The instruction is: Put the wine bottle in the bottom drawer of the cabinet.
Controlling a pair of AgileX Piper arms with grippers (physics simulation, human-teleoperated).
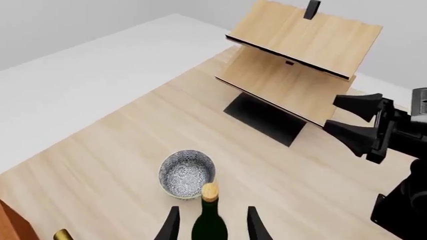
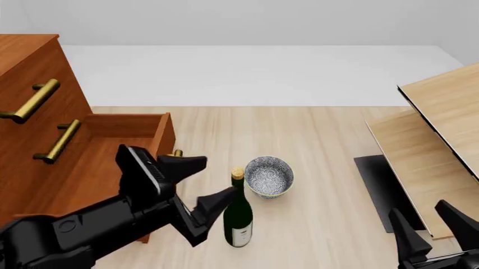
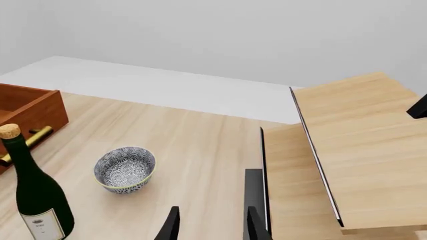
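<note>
Left gripper (image 2: pixel 201 188) open, fingers just short of upright wine bottle (image 2: pixel 239 216); white label's print too small to read.

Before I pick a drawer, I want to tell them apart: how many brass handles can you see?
3. Two on the cabinet's closed upper drawers; one, mostly hidden behind the left gripper, on the open bottom drawer.

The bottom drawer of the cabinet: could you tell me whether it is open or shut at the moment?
Open. In the front view the bottom drawer juts out from the cabinet, its wooden inside showing; the two upper drawers sit flush.
</note>
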